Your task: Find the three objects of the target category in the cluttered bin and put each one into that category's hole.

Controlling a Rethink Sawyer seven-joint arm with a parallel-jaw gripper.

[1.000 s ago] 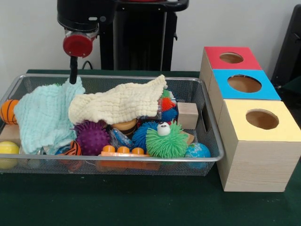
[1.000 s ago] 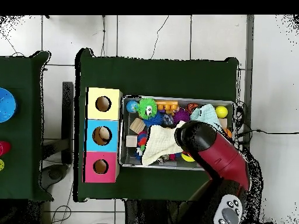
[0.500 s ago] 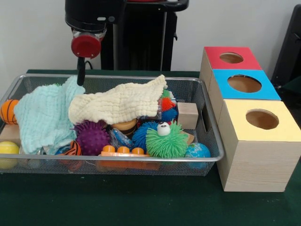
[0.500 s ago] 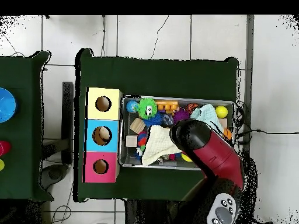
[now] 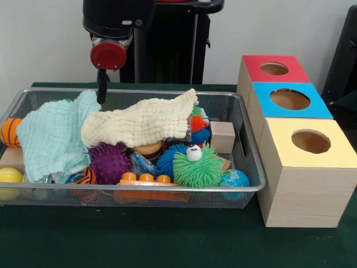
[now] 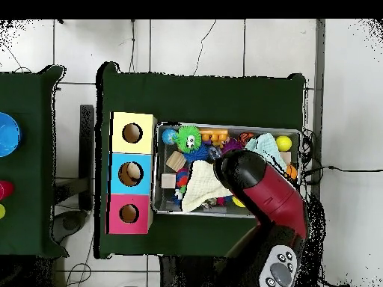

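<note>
Front view: bin holds cloths and toys; pincer state unclear.

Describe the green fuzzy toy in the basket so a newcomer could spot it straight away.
Start at the bin, the long wire-mesh basket to the left of the three wooden boxes in the front view. Look along its near rim towards the box end: the green fuzzy toy sits there, between a blue spiky ball and a small globe ball. It alone is bright green with a googly eye on top.

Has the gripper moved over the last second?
Yes. In the front view the gripper has shifted right along the bin's far rim, toward the yellow cloth.
</note>
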